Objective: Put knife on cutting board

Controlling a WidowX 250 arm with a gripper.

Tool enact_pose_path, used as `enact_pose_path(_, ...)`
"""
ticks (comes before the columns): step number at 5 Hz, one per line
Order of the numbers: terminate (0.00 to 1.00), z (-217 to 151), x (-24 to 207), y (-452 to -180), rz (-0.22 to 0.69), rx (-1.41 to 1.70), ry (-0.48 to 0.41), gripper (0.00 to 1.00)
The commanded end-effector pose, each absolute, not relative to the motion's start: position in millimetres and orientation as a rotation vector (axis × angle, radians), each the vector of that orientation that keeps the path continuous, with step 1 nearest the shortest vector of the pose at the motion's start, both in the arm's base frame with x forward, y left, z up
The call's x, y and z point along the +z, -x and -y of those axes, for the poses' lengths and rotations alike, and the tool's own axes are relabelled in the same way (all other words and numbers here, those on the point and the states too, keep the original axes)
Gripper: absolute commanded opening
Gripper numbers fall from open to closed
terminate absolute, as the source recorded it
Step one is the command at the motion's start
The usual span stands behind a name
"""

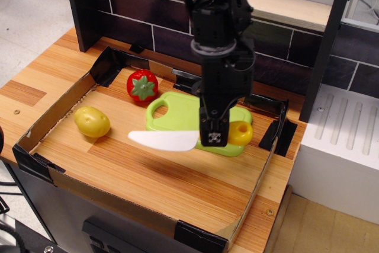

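My gripper (214, 137) is shut on the knife (166, 140) and holds it in the air, level. The white curved blade points left and the yellow handle with its hole (240, 133) sticks out to the right of the fingers. The knife hangs over the front edge of the light green cutting board (177, 114), which lies flat in the cardboard tray behind and under the gripper. The board's loop handle is at its left corner. My arm hides the board's middle.
A cardboard tray (56, 108) with low walls holds everything on a wooden table. A red toy strawberry (142, 85) sits at the back left and a yellow toy potato (92, 121) at the left. A dark brick-pattern wall stands behind; a white rack (343, 128) at the right.
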State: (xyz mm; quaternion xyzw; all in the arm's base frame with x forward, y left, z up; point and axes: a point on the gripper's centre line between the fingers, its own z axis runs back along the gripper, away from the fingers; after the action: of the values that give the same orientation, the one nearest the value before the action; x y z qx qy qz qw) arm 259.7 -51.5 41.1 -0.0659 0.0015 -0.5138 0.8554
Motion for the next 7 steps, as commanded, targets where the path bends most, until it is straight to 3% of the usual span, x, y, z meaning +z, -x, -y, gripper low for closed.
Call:
enact_pose_path(1, 0.0, 24, 52, -299, 0.065, -1.028, 0.099, 0.0)
enact_pose_path(2, 0.0, 19, 43, -311, 0.025, -1.008, 0.101, 0.0)
enact_pose_path(4, 0.0, 13, 25, -311, -0.024, -1.006, 0.098, 0.0)
enact_pose_path(5, 0.0, 13, 23, -312, -0.034, -0.974, 0.091, 1.0)
enact_pose_path(7, 0.0, 12, 29, -311, -0.009, -0.963, 0.083, 1.0)
